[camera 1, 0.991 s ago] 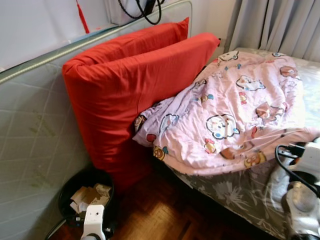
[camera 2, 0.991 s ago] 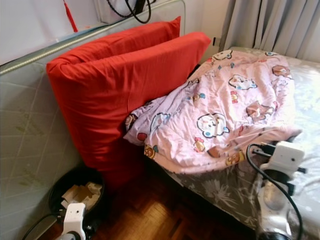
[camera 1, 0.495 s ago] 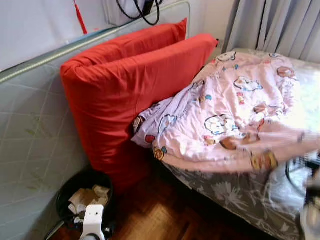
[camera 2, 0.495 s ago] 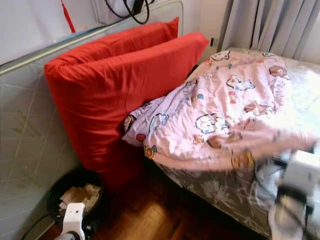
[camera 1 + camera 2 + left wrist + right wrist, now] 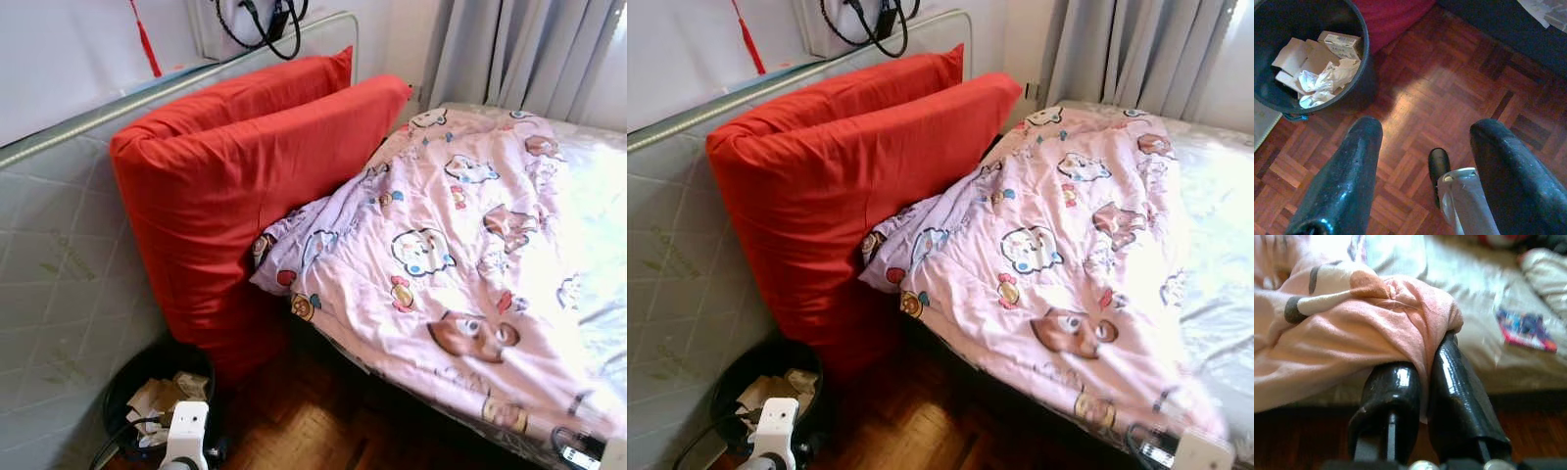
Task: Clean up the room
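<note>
- Bed (image 5: 598, 157): pink cartoon-print quilt (image 5: 460, 255) spread across it, one edge against a folded red mattress (image 5: 245, 186) leaning on an upright mattress (image 5: 59, 294).
- Wastebasket (image 5: 1359, 73): black, on parquet, holding cardboard and crumpled paper.
- My right gripper (image 5: 1422, 382): fingers pinched on the quilt's hem.
- My left gripper (image 5: 1422, 166): fingers spread, holding nothing, above the floor.
</note>
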You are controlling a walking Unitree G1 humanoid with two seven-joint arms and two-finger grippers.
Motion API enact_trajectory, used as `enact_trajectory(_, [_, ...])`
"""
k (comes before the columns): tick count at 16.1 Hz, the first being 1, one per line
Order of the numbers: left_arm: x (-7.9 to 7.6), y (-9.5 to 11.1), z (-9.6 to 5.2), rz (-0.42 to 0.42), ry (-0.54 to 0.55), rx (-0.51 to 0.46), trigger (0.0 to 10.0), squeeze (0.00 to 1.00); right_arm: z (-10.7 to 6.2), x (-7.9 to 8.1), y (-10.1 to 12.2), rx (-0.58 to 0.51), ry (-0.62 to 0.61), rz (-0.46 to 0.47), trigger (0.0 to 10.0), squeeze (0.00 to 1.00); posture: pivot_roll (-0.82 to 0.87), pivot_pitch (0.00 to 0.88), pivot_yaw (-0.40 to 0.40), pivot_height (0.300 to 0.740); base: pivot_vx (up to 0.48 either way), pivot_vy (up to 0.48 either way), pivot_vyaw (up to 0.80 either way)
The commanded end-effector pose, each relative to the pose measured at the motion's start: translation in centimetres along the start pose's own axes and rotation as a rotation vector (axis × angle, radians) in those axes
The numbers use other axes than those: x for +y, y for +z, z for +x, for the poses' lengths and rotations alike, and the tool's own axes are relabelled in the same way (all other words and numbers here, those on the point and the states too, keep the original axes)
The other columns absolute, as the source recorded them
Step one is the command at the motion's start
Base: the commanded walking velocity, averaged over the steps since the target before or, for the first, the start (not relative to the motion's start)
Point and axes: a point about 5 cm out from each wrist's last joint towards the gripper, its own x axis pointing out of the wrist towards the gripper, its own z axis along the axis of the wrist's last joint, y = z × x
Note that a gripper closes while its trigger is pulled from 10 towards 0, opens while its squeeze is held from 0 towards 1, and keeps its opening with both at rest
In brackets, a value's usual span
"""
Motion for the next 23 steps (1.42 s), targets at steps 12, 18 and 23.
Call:
enact_trajectory(12, [-0.4,0.4,0.1,0.034,-0.020,-0.019,10.0,0.00,-1.0,1.3,-7.0,0.429,0.137,0.045,10.0,0.00,0.03,0.015,0.039,0.740,0.000,0.000,0.00])
enact_trajectory(18, [0.1,0.7,0.1,0.026,-0.001,-0.030,10.0,0.00,-1.0,-2.2,-7.9,0.473,-0.022,0.080,10.0,0.00,0.02,0.004,0.051,0.740,0.000,0.000,0.00])
enact_trajectory(23, [0.1,0.8,0.1,0.029,-0.007,-0.031,10.0,0.00,-1.5,-1.2,-8.3,0.507,0.002,0.146,10.0,0.00,0.02,0.000,0.054,0.740,0.000,0.000,0.00])
